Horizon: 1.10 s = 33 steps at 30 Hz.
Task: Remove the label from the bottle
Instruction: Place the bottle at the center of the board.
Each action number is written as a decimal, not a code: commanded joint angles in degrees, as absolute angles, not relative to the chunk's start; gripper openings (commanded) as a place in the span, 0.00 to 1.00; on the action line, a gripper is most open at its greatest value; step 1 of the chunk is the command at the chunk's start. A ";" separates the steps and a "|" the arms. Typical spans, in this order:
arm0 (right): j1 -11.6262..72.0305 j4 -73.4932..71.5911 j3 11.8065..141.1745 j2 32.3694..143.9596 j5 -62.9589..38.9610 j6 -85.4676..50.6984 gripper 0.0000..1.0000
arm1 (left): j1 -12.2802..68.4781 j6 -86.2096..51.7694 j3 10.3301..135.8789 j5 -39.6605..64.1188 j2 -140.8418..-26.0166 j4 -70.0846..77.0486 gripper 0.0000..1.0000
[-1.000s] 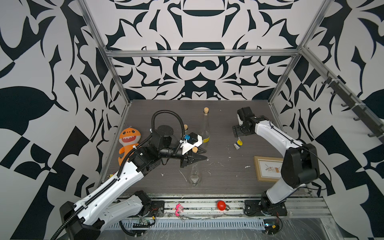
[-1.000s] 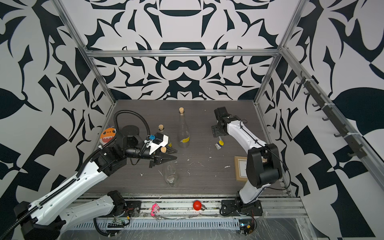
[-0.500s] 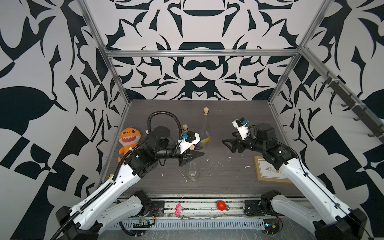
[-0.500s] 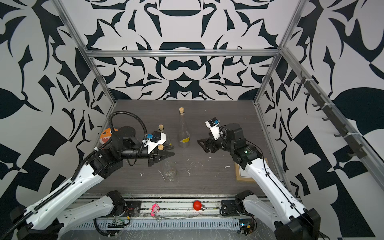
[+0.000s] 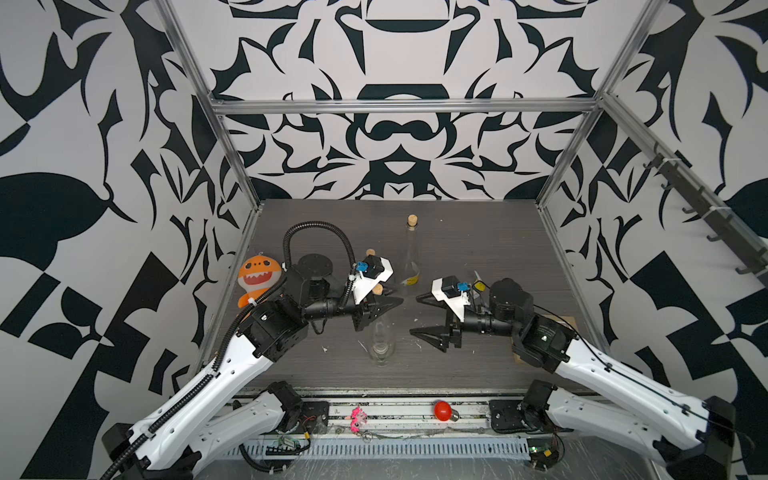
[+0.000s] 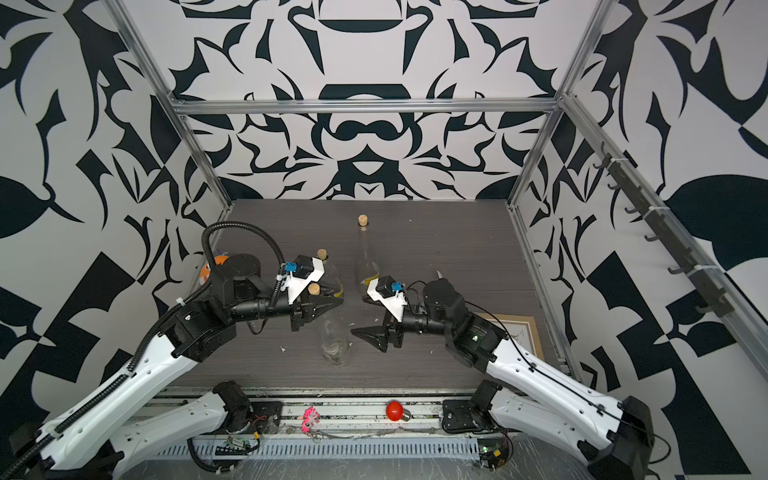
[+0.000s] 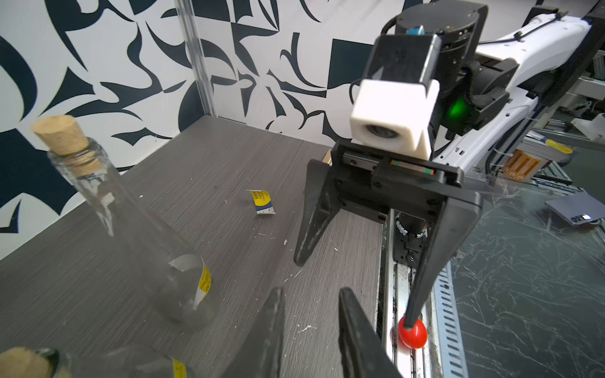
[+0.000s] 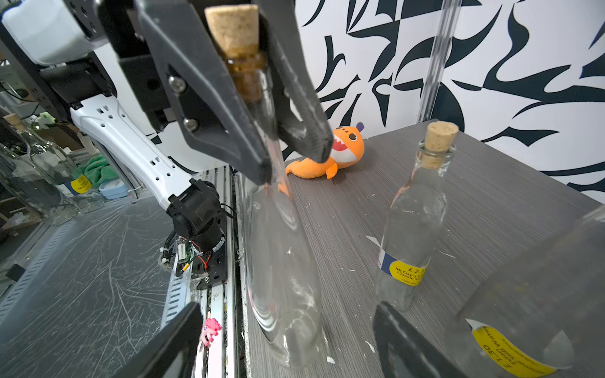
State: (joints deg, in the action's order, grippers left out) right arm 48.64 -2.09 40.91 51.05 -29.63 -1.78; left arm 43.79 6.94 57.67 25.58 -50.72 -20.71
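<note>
My left gripper [image 5: 384, 305] [image 8: 291, 162] is shut on the neck of a clear corked bottle [image 5: 381, 345] [image 8: 281, 261] held up off the table at the front middle. Its glass shows only white smears. My right gripper [image 5: 417, 315] [image 8: 288, 307] is open, just right of that bottle and facing its lower body without touching it. Two more corked bottles carry yellow labels: a short one [image 8: 415, 222] behind the left gripper and a tall one [image 5: 411, 257] [image 7: 137, 235] at the back, whose label [image 7: 203, 281] is partly torn. A torn label scrap [image 7: 262, 203] lies on the table.
An orange plush toy [image 5: 255, 276] lies by the left wall. A framed picture [image 6: 511, 328] lies at the right under my right arm. A red bulb [image 5: 443, 410] and a pink trinket [image 5: 357, 417] sit on the front rail. Paper flecks dot the table.
My right arm has swung from the back right, near the label scrap, forward and left to the held bottle, jaws still open. The left gripper has kept its grip on the neck.
</note>
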 commanded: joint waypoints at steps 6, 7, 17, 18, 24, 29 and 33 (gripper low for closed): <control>49.31 -4.93 42.04 51.23 -23.10 -0.85 0.85 | 43.90 9.21 64.88 13.87 -45.61 -30.63 0.00; 49.31 -4.84 42.25 51.48 -22.98 -0.76 0.85 | 43.93 9.52 65.23 12.11 -45.17 -31.28 0.00; 49.31 -3.93 43.42 53.45 -15.15 -3.34 0.86 | 42.90 13.66 63.87 -15.71 -46.89 -24.62 0.00; 49.32 -3.65 43.42 53.27 -14.87 -3.51 0.86 | 41.45 14.08 63.59 -15.59 -47.70 -23.54 0.00; 49.31 -0.65 43.68 51.80 -13.29 -3.97 0.86 | 27.00 11.33 63.56 -2.87 -51.47 -18.60 0.00; 49.33 0.62 43.29 50.81 -11.92 -4.88 0.86 | 12.22 6.46 64.89 12.16 -57.07 -14.96 0.00; 49.31 0.44 42.54 50.12 -11.51 -5.56 0.86 | 4.33 2.07 62.86 19.59 -60.68 -6.62 0.00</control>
